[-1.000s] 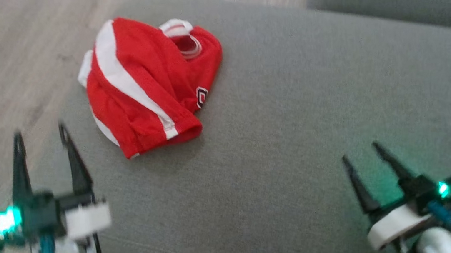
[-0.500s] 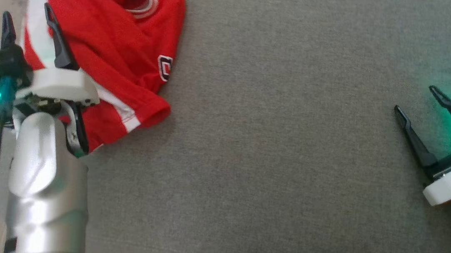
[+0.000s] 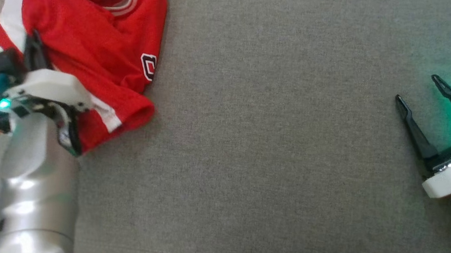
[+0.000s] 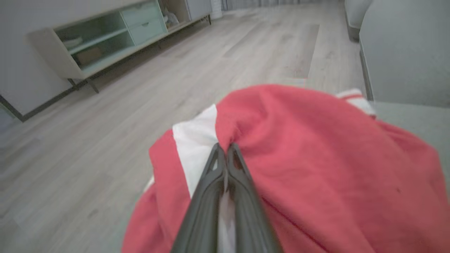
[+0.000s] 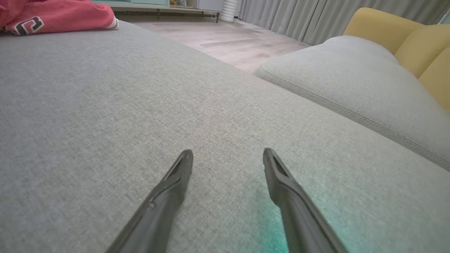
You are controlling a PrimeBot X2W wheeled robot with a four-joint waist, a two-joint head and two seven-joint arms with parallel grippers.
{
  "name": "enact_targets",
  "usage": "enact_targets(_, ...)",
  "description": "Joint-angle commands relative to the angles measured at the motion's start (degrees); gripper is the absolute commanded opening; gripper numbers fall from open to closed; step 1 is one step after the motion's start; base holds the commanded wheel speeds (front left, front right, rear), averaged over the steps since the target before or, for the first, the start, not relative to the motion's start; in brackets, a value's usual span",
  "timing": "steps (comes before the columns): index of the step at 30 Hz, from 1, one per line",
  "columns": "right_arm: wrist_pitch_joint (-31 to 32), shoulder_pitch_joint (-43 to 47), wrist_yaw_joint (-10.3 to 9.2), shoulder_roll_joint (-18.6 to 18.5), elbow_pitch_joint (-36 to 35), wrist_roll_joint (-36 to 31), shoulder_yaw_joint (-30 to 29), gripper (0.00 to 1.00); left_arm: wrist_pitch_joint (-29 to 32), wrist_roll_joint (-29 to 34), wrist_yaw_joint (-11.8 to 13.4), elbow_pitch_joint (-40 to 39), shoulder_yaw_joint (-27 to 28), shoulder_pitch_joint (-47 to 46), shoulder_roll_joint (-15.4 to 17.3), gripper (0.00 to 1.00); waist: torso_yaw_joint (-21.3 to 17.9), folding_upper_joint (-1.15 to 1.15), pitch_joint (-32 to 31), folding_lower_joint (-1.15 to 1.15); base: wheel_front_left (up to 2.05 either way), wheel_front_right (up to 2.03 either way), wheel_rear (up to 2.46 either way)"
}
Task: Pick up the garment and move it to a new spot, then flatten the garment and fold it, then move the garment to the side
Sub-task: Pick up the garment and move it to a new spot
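Red garment (image 3: 92, 52) is bunched at ten o'clock on the cushion (image 3: 273, 138), pinched at its stripe by the left gripper (image 4: 225, 147); the right gripper (image 3: 416, 87), at four o'clock, is spread. Pick-up is judged in hand; a lift is called for.

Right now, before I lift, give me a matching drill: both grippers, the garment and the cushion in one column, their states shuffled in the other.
1. left gripper
2. right gripper
3. garment
4. cushion

A. open above bare grey fabric
B. grey, lying under everything else
C. shut on a fold of cloth
D. red and white, crumpled

Pairs: 1-C, 2-A, 3-D, 4-B
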Motion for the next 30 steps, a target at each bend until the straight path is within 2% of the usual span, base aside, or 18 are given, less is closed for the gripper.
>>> enact_targets(1, 0.13, 0.65, -0.04, 0.41, 0.51, 0.41, 1.57, 1.0, -1.91, 0.48, -0.05, -1.51, 1.17, -2.72, 4.37, 0.0, -0.04, 0.0, -1.82, 0.0, 0.0, 0.0, 0.0)
enact_targets(7, 0.13, -0.86, -0.04, 4.27, 2.22, 1.16, 3.23, 1.0, -4.55, 2.02, -1.26, -6.79, -0.34, -6.66, 7.36, 0.0, -1.91, 0.0, -7.15, 0.0, 0.0, 0.0, 0.0)
enact_targets(12, 0.13, -1.59, -0.04, 8.82, 3.33, 1.99, 4.81, 1.0, -3.22, 3.06, -3.74, -13.86, -2.16, -9.07, 9.72, 0.0, -5.91, 0.0, -12.35, 0.0, 0.0, 0.0, 0.0)
enact_targets(17, 0.13, -1.03, -0.04, 11.94, 2.89, 2.57, 5.14, 1.0, 3.94, 4.02, -7.55, -23.69, -5.49, -10.66, 11.52, 0.0, -12.0, 0.0, -16.11, 0.0, 0.0, 0.0, 0.0)
enact_targets(20, 0.13, -0.74, -0.04, 13.43, 2.25, 3.16, 4.96, 1.0, 9.05, 3.91, -8.97, -30.94, -7.55, -11.2, 12.08, 0.0, -16.31, 0.0, -17.32, 0.0, 0.0, 0.0, 0.0)
enact_targets(26, 0.13, -1.11, -0.04, 15.86, 2.24, 4.64, 6.24, 1.0, 18.02, 0.7, -10.33, -44.36, -11.02, -10.75, 11.98, 0.0, -26.26, 0.0, -17.68, 0.0, 0.0, 0.0, 0.0)
enact_targets(30, 0.13, -2.37, -0.04, 16.69, 2.1, 5.82, 7.47, 1.0, 22.88, -1.26, -10.6, -49.96, -14.14, -9.48, 11.09, 0.0, -32.43, 0.0, -15.73, 0.0, 0.0, 0.0, 0.0)
